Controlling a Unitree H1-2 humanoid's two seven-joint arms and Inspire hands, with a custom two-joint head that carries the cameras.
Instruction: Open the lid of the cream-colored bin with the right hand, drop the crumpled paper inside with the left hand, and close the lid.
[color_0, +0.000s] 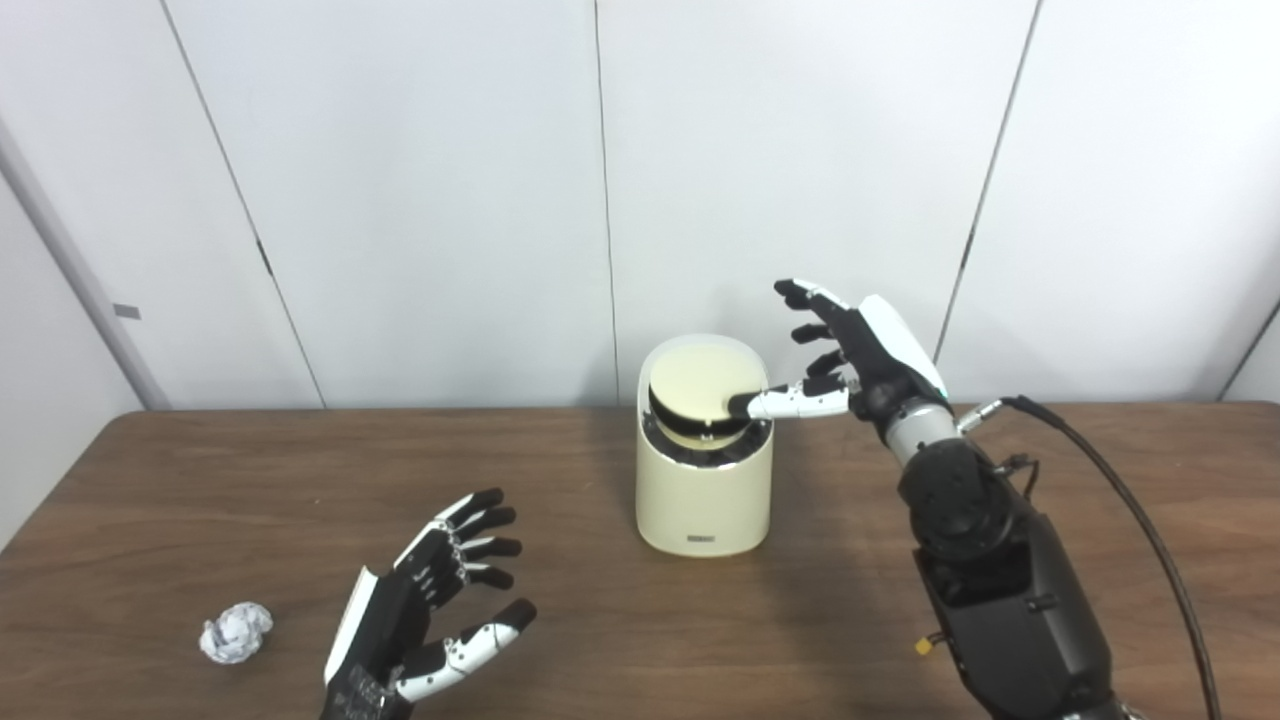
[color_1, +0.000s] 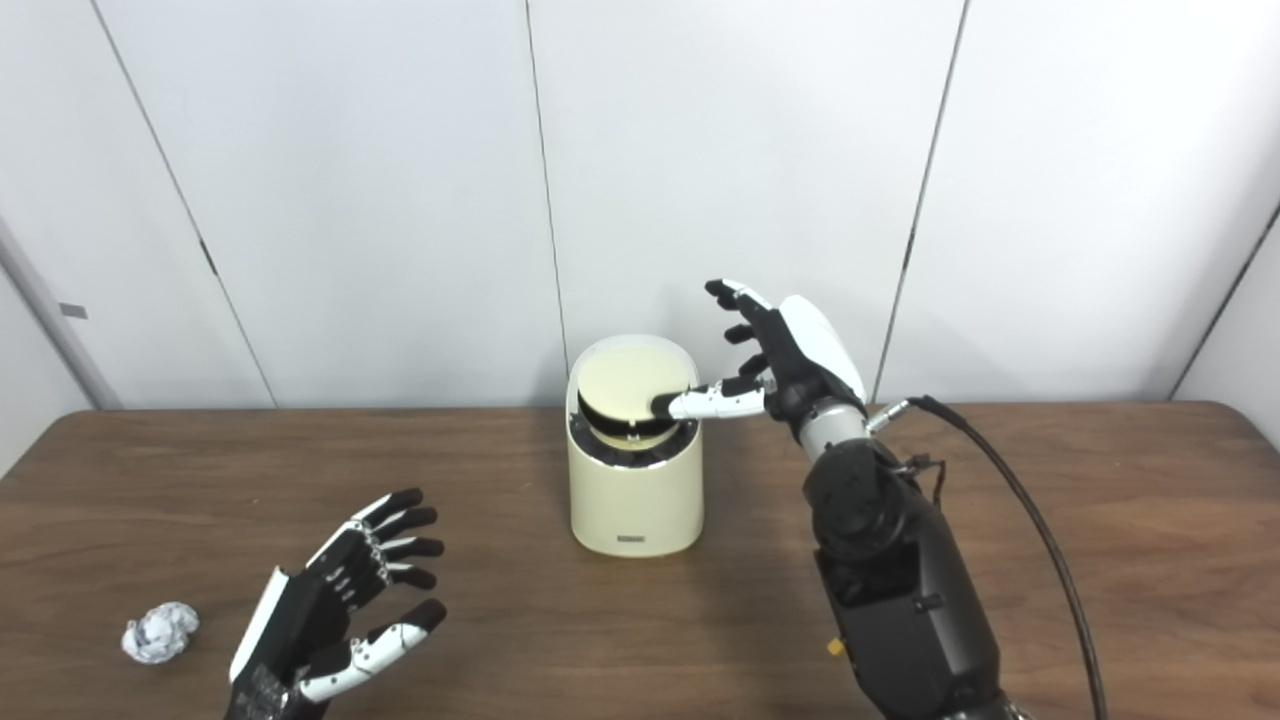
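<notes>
The cream-colored bin (color_0: 703, 490) stands at the middle of the brown table. Its round lid (color_0: 697, 392) is tilted up a little at the front, showing a dark gap under its front rim. My right hand (color_0: 850, 350) is raised to the right of the bin, fingers spread, with the thumb tip resting on the lid's right edge. It holds nothing. The crumpled paper (color_0: 236, 632) lies at the front left of the table. My left hand (color_0: 430, 610) hovers open just right of the paper, palm turned toward the bin, apart from the paper.
White wall panels stand close behind the table (color_0: 560, 470). A black cable (color_0: 1130, 500) runs from my right wrist down along the right side. My right forearm (color_0: 1000, 590) fills the front right.
</notes>
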